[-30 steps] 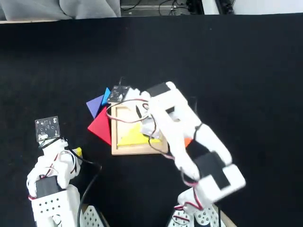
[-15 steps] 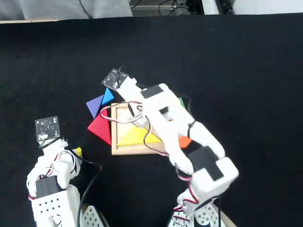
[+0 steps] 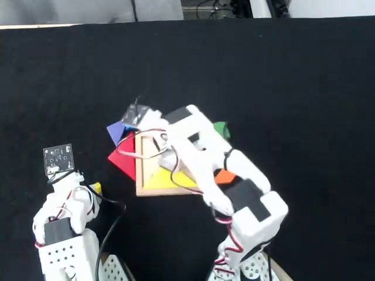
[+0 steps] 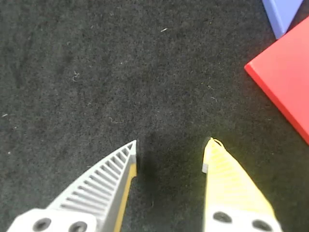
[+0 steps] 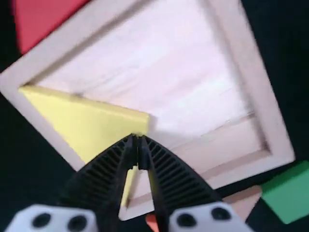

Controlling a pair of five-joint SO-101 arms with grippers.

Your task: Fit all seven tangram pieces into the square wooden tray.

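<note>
Right claw (image 5: 137, 141) closed, yellow triangle (image 5: 82, 121) in tray (image 5: 260, 96)

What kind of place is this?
Probably a robot lab or workshop: two white robot arms at a black-covered table, a wooden puzzle tray on it, cables behind.

the tray (image 5: 145, 63) is pale, bare wood with smooth grain. the cloth (image 4: 96, 72) under it is black, matt and fuzzy, flecked with lint. beside the tray, the red piece (image 4: 285, 82) looks smooth and matt. the left gripper (image 4: 171, 142) is ribbed plastic.
</note>
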